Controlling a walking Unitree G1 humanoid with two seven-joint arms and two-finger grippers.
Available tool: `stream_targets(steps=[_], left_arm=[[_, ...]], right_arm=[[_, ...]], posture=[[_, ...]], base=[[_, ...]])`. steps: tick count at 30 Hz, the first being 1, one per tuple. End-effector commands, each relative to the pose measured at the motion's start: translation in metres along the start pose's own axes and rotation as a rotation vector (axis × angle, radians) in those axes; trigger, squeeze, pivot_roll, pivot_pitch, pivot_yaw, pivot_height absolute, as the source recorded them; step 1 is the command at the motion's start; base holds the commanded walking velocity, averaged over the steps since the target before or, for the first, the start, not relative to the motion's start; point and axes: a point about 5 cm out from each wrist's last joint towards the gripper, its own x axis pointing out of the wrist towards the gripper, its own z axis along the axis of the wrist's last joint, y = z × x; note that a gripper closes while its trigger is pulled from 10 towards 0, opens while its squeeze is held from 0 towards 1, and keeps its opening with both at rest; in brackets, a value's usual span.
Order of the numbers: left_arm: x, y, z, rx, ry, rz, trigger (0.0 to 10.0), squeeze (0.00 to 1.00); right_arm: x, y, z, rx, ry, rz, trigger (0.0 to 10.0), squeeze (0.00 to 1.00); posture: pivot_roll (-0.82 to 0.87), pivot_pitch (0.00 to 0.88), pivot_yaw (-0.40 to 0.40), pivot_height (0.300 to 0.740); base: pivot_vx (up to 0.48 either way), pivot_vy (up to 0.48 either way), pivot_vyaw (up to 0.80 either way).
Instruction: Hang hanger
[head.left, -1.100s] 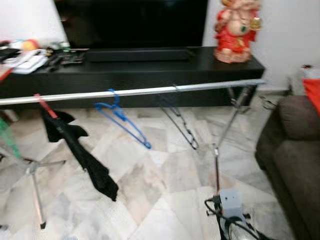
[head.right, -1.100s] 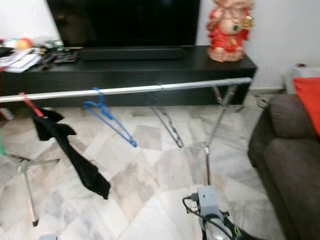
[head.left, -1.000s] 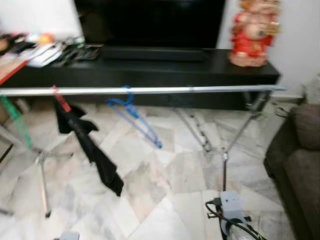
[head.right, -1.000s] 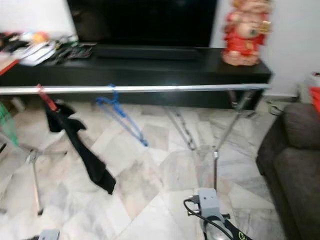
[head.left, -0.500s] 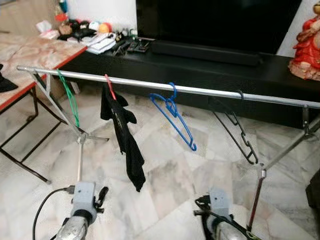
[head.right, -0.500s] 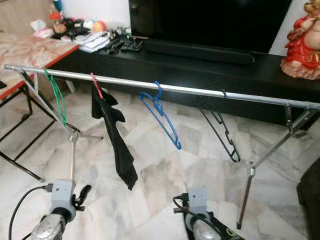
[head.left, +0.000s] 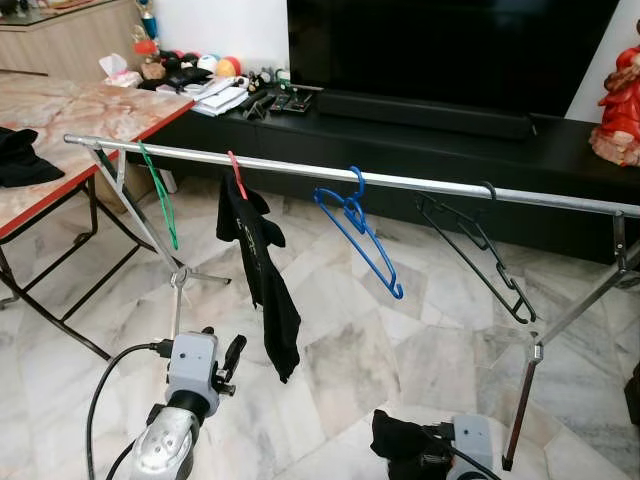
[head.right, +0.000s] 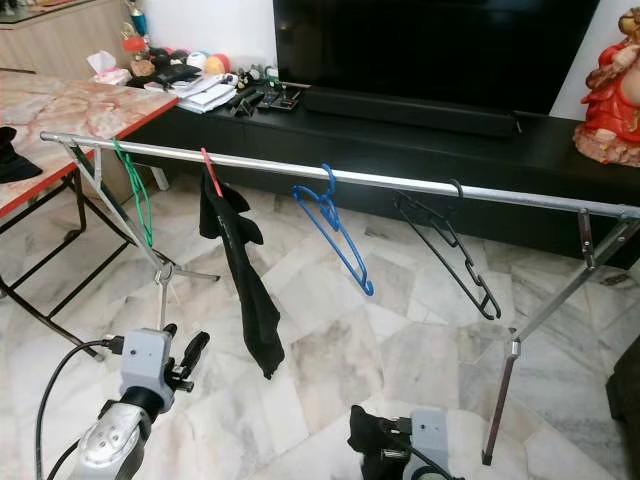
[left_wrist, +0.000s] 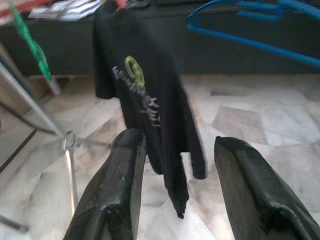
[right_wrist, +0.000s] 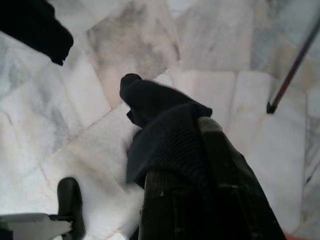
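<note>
The silver rail (head.left: 420, 185) carried, from my left, a green hanger (head.left: 160, 195), a red hanger (head.left: 236, 174) bearing a black shirt (head.left: 262, 275), a blue hanger (head.left: 362, 232) and a black hanger (head.left: 480, 250). My left pincer (left_wrist: 177, 200) hovered before the shirt, fingers spread wide and empty. My right pincer (right_wrist: 190, 165) was clamped on a black cloth (right_wrist: 160, 125) above the marble floor (head.left: 350, 350).

Green hanger (head.left: 160, 195), blue hanger (head.left: 362, 228), black hanger (head.left: 480, 255) — black shirt (left_wrist: 145, 105) with a yellow-green logo.
</note>
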Motion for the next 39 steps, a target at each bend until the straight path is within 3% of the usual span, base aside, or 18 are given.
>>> stream_targets(steps=[1, 2, 3, 4, 5, 12, 16, 20, 25, 27, 39], left_arm=[[-0.004, -0.009, 0.000, 0.008, 0.014, -0.041, 10.0, 0.00], [-0.005, -0.010, 0.003, 0.002, 0.006, -0.035, 10.0, 0.00], [-0.005, -0.010, 0.003, 0.002, 0.006, -0.035, 10.0, 0.00], [-0.008, -0.010, 0.008, -0.013, 0.008, -0.024, 10.0, 0.00], [-0.009, -0.011, 0.009, -0.020, 0.014, -0.033, 10.0, 0.00], [-0.011, -0.027, 0.018, -0.032, 0.012, -0.152, 10.0, 0.00], [-0.003, -0.018, 0.021, -0.020, 0.010, -0.118, 10.0, 0.00], [-0.005, -0.020, 0.031, -0.029, 0.000, -0.124, 10.0, 0.00], [-0.011, -0.023, 0.035, -0.033, -0.012, -0.126, 10.0, 0.00], [-0.009, -0.021, 0.035, -0.045, -0.016, -0.090, 10.0, 0.00], [-0.004, -0.026, 0.039, -0.058, -0.018, -0.088, 10.0, 0.00]], right_arm=[[-0.002, -0.004, -0.010, 0.022, 0.035, -0.021, 10.0, 0.00], [-0.003, -0.007, -0.010, 0.087, 0.022, -0.046, 10.0, 0.00], [-0.003, -0.007, -0.010, 0.087, 0.022, -0.046, 10.0, 0.00], [-0.003, -0.011, -0.008, 0.209, -0.008, -0.086, 10.0, 0.00], [-0.003, -0.013, -0.006, 0.227, -0.021, -0.104, 10.0, 0.00], [-0.006, -0.040, 0.001, 0.229, -0.101, -0.235, 10.0, 0.00], [-0.007, -0.047, 0.013, 0.306, -0.187, -0.231, 10.0, 0.00], [-0.011, -0.053, 0.020, 0.347, -0.300, -0.258, 10.0, 0.00], [-0.020, -0.038, 0.053, 0.236, -0.555, -0.203, 10.0, 0.00], [-0.029, -0.029, 0.069, 0.240, -0.658, -0.184, 10.0, 0.00], [-0.030, -0.025, 0.076, 0.266, -0.677, -0.171, 10.0, 0.00]], posture=[[-0.01, 0.060, 0.034, 0.740], [0.00, 0.057, 0.034, 0.740], [0.00, 0.057, 0.034, 0.740], [0.01, 0.054, 0.034, 0.740], [0.00, 0.050, 0.034, 0.740], [0.01, 0.026, 0.033, 0.740], [-0.01, 0.020, 0.032, 0.740], [0.00, 0.003, 0.024, 0.740], [-0.01, 0.000, 0.015, 0.740], [-0.01, 0.000, 0.008, 0.740], [-0.02, 0.000, 0.006, 0.740]], base=[[0.000, 0.000, 0.00], [0.000, 0.000, 0.00], [0.000, 0.000, 0.00], [0.000, 0.000, 0.00], [0.000, 0.000, 0.00], [0.000, 0.000, 0.00], [0.000, 0.000, 0.00], [0.000, 0.000, 0.00], [0.000, 0.000, 0.00], [0.000, 0.000, 0.00], [0.000, 0.000, 0.00]])
